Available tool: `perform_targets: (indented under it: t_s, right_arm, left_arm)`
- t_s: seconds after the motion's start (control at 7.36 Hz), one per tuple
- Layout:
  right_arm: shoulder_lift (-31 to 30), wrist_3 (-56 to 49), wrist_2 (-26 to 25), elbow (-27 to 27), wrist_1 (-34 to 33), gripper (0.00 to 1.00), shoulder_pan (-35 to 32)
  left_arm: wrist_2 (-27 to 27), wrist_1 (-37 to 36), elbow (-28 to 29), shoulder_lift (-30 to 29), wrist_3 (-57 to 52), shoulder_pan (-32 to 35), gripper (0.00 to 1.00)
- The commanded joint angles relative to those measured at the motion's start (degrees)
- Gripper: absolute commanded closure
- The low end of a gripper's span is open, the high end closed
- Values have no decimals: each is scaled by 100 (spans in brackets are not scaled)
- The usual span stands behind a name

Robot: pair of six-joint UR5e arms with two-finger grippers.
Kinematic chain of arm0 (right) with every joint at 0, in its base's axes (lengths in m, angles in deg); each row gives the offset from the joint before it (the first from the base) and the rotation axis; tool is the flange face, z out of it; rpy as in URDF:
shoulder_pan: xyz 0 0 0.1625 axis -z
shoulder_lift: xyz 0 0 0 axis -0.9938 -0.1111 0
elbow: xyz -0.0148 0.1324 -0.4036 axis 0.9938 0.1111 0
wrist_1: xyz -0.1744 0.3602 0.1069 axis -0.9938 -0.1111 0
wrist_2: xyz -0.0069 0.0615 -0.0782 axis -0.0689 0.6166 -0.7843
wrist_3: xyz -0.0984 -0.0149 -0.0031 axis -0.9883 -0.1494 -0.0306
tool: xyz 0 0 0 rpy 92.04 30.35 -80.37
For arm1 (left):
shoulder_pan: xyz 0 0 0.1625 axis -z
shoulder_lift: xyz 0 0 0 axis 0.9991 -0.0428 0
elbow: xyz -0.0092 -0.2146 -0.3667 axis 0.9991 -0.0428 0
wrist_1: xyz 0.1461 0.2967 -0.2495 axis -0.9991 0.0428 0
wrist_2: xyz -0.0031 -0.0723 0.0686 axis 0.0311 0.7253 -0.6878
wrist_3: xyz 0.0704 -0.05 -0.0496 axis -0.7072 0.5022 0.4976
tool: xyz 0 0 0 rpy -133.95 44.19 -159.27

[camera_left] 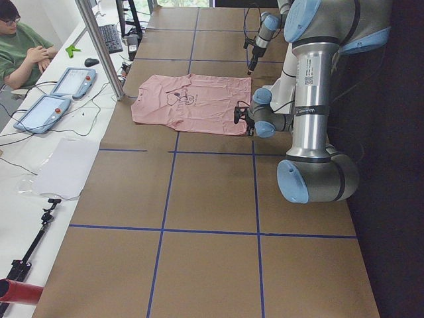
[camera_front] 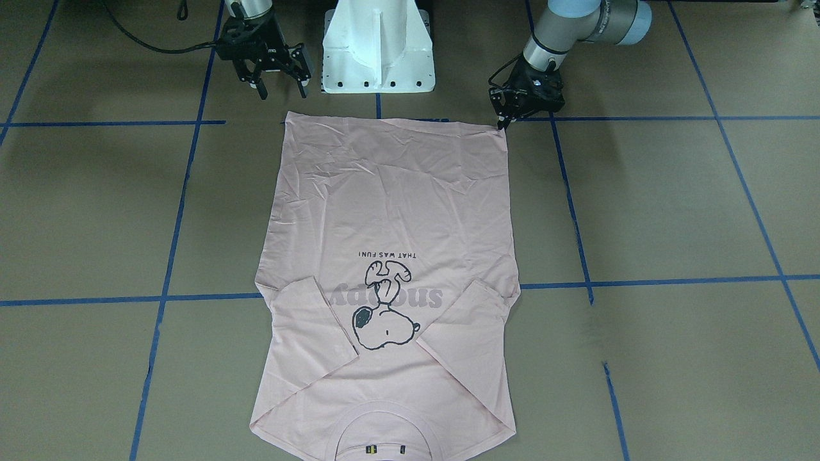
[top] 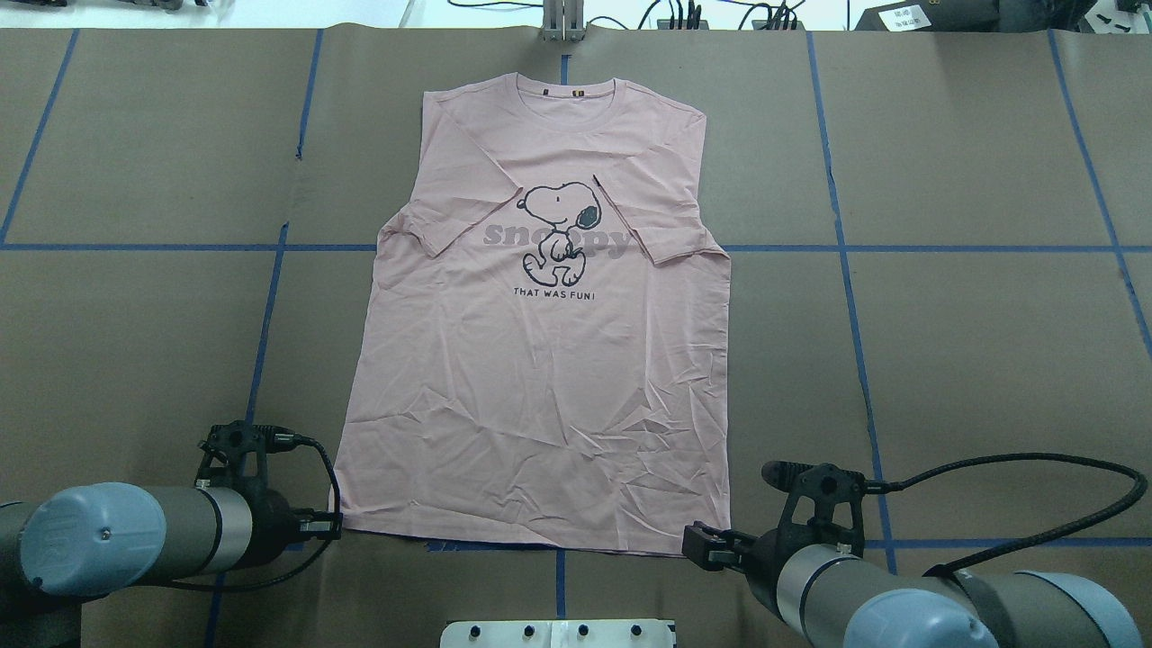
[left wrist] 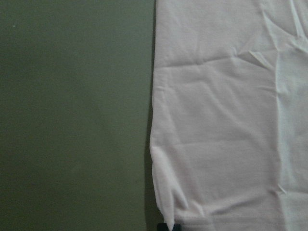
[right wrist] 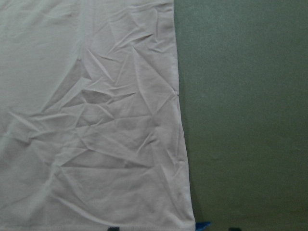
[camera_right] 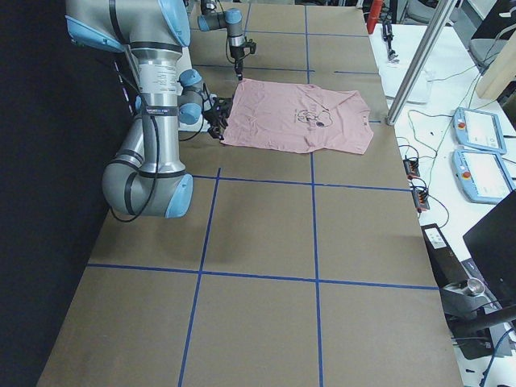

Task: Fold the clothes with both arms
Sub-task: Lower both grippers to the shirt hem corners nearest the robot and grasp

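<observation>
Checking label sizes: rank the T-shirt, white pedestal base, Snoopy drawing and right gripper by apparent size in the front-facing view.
1. T-shirt
2. white pedestal base, though cropped at the top edge
3. Snoopy drawing and right gripper: too alike to rank

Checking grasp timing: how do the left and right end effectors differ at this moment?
The left end effector is shut at a hem corner of the T-shirt, apparently pinching it; the right end effector is open. The left one touches the fabric; the right one does not appear to. Both are at the shirt's hem end, one by each corner.
</observation>
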Motion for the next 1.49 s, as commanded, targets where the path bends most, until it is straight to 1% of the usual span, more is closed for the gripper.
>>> perform_targets:
  t_s: [0.0,0.14,0.41,0.68,1.36]
  right_arm:
    - [16,220,-132,259,-3,34,146]
    - [33,246,-228,320,-3,36,217]
    - [60,246,-246,391,-3,41,244]
    - [121,246,-255,400,-3,48,261]
    - [148,246,-299,400,6,50,173]
  left_arm:
    - [-2,9,-9,-30,9,-8,100]
    - [-2,9,-9,-56,9,-8,100]
    - [-2,9,-9,-57,9,-8,100]
    - [-2,9,-9,-57,9,-8,100]
    - [25,9,-9,-101,0,-8,100]
